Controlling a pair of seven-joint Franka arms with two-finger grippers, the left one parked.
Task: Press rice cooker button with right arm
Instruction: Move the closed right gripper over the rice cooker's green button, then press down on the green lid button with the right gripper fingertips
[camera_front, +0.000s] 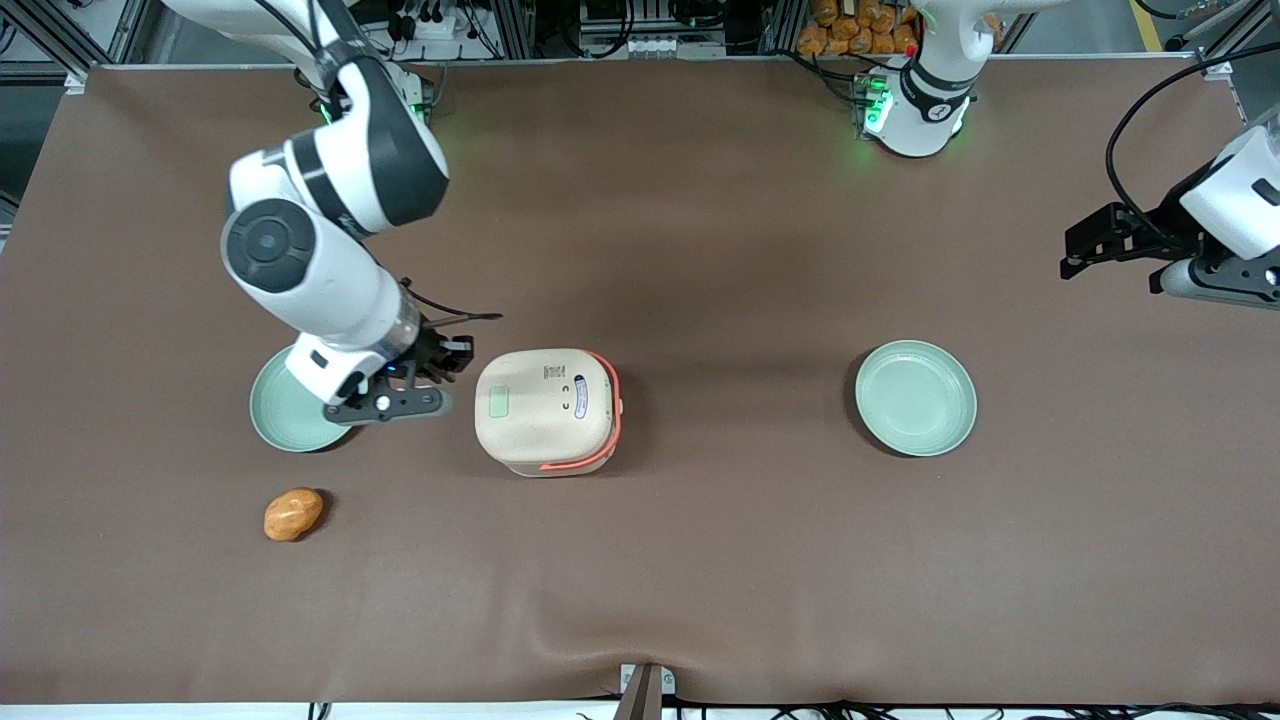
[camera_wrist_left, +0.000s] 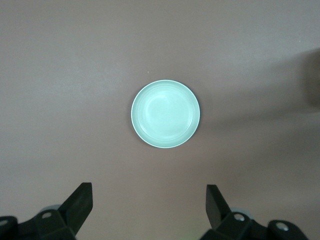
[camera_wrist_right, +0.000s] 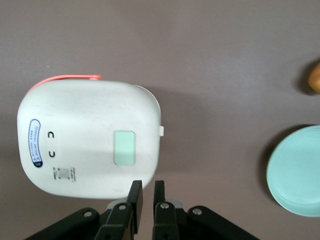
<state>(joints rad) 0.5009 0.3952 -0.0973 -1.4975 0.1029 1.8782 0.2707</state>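
The rice cooker (camera_front: 545, 410) stands mid-table with its cream lid shut and its coral-orange band on the side toward the parked arm. A pale green rectangular patch (camera_front: 498, 403) sits on the lid near the working arm's side. In the right wrist view the cooker (camera_wrist_right: 90, 137) and the green patch (camera_wrist_right: 124, 147) show just ahead of the fingertips. The right arm's gripper (camera_front: 453, 358) hovers beside the cooker's edge, toward the working arm's end. Its fingers (camera_wrist_right: 135, 197) are nearly together and hold nothing; the gripper (camera_wrist_right: 147, 187) is apart from the lid.
A pale green plate (camera_front: 285, 415) lies partly under the right arm's wrist and shows in the right wrist view (camera_wrist_right: 295, 170). A second plate (camera_front: 915, 397) lies toward the parked arm's end. An orange bread roll (camera_front: 293, 514) lies nearer the front camera than the first plate.
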